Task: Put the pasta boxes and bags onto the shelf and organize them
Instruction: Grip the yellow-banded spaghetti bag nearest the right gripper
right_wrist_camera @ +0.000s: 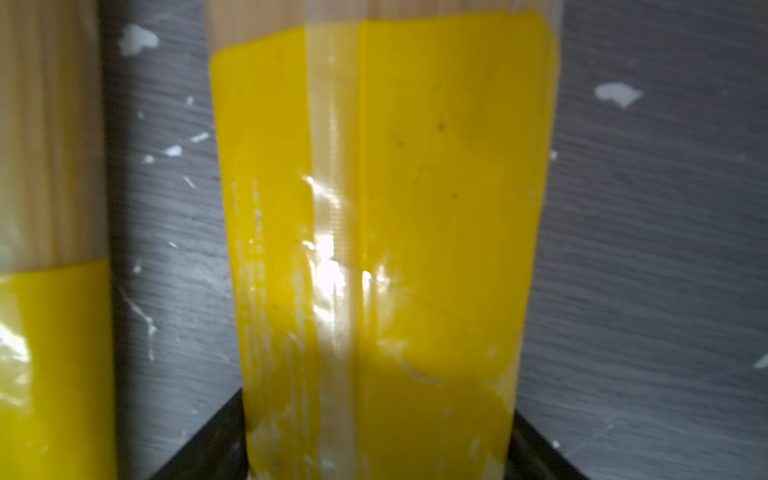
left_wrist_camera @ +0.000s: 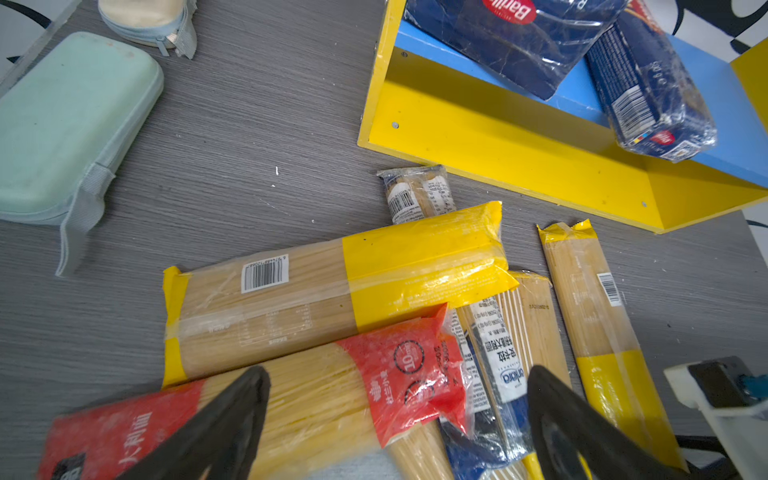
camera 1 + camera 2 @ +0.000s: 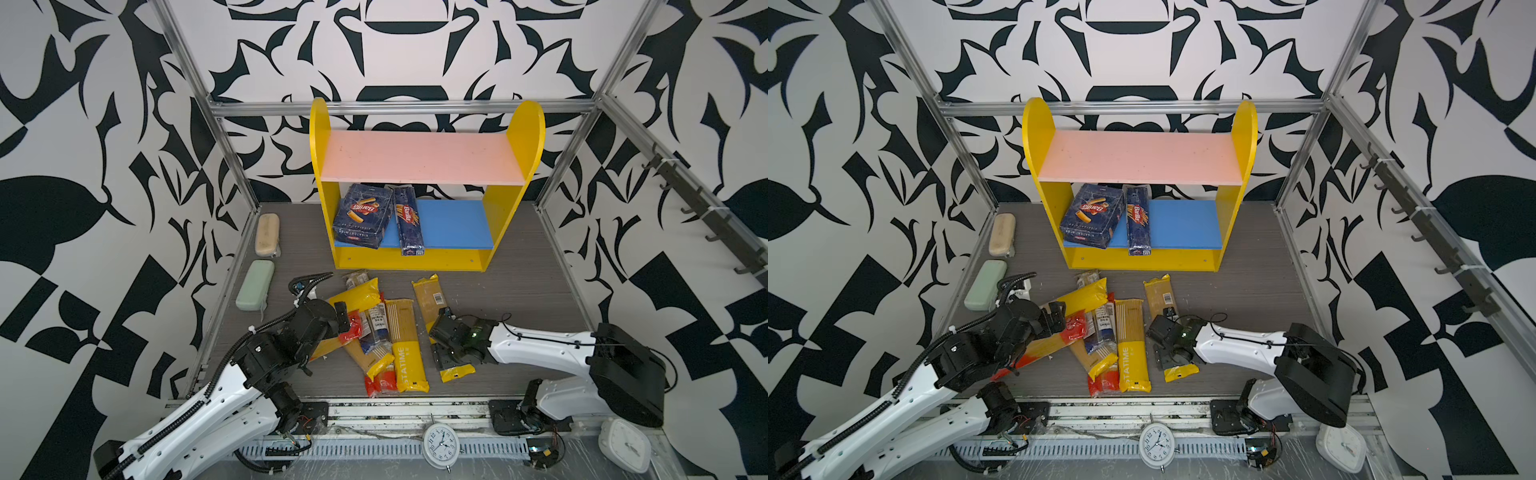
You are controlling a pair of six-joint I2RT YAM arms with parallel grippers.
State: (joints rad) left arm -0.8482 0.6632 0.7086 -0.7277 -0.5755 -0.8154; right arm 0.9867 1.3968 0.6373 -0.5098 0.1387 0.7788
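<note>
The shelf (image 3: 415, 261) stands at the back, its pink board bare; the wide box (image 3: 363, 218) and narrow box (image 3: 409, 224) lie on its blue board. The bags (image 3: 405, 332) lie heaped on the table in front. One yellow bag (image 1: 415, 208) lies just right of the heap. The right gripper (image 3: 444, 338) straddles its yellow part, but I cannot tell whether it pinches. The left gripper (image 2: 395, 415) hangs wide open over a red bag (image 2: 332, 386). The yellow bag is likely light and stiff lengthwise, with slick film and brittle strands — best taken gently across its width, near the middle, lest it tip or slide
</note>
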